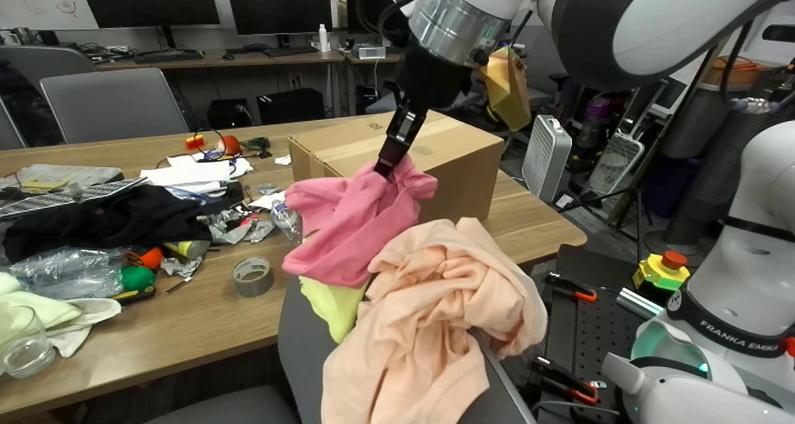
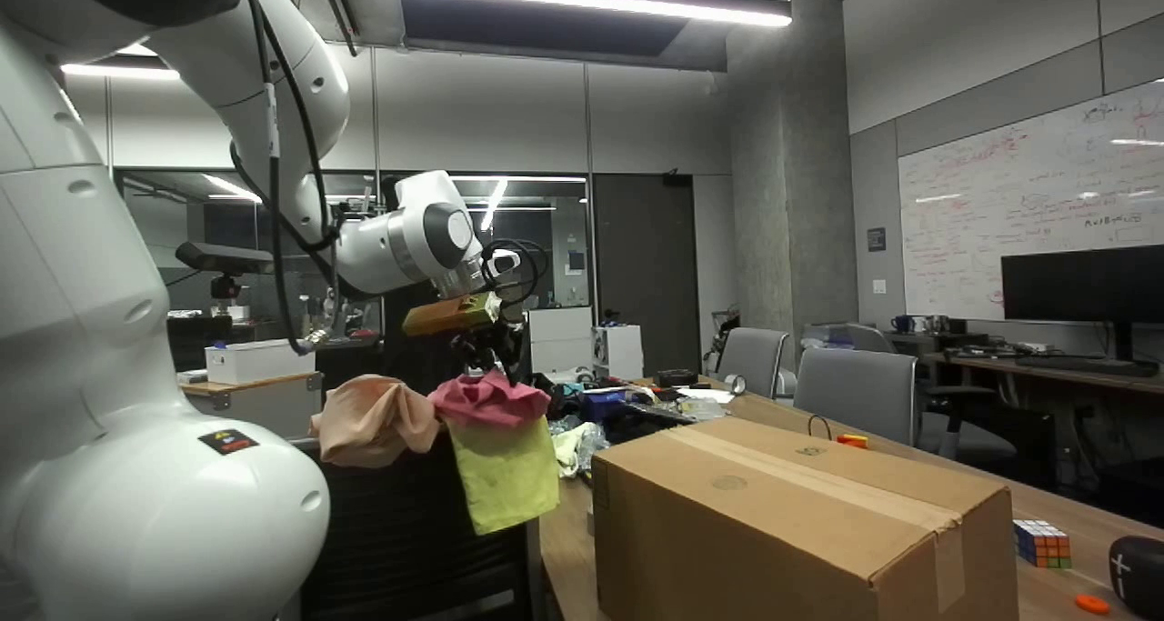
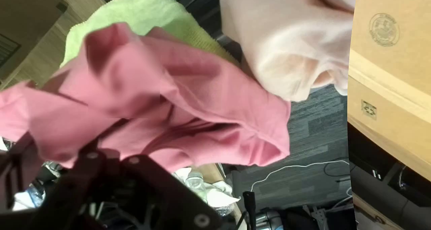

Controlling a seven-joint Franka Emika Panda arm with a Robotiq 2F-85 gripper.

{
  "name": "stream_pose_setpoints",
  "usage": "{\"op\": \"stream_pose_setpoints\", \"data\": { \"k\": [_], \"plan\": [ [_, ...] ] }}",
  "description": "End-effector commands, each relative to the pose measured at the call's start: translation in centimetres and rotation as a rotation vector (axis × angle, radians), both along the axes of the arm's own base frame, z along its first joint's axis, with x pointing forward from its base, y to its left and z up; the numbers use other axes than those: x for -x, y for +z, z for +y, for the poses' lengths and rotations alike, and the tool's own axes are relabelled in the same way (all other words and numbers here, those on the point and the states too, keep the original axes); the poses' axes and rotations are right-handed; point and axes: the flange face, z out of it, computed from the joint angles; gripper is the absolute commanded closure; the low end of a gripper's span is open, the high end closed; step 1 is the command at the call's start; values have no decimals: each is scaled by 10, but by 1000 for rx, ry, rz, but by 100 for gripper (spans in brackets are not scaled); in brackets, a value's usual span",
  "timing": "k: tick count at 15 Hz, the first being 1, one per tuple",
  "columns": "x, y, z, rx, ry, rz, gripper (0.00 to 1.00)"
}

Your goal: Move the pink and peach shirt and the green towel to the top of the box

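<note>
The pink shirt (image 1: 348, 231) (image 2: 491, 399) (image 3: 215, 81) lies crumpled over the green towel (image 1: 335, 303) (image 2: 506, 480) (image 3: 144, 12), which hangs down from the top of a chair back. Beside them, the bulky peach shirt (image 1: 435, 300) (image 2: 373, 421) (image 3: 279, 38) drapes over the same chair. My gripper (image 1: 384, 168) points down into bunched pink fabric. In the wrist view its dark fingers (image 3: 93, 151) blur into the pink folds, their tips covered, so how tightly they close is unclear. The cardboard box (image 1: 459, 185) (image 2: 727, 535) (image 3: 387, 65) stands on the table beside the chair.
The chair (image 1: 304, 343) stands against the table (image 1: 186, 331). A tape roll (image 1: 253, 276), a plastic bottle (image 1: 286, 220) and a black cloth (image 1: 112, 222) clutter the tabletop. A Rubik's cube (image 2: 1042, 544) sits beyond the box. The robot's base (image 1: 733, 300) rises near the peach shirt.
</note>
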Motion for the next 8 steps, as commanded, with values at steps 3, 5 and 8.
{"op": "stream_pose_setpoints", "data": {
  "k": [3,5,8],
  "plan": [
    [1,20,7,9,5,-58,100],
    [6,33,9,4,16,-83,99],
    [14,55,12,-12,27,-133,99]
  ]
}}
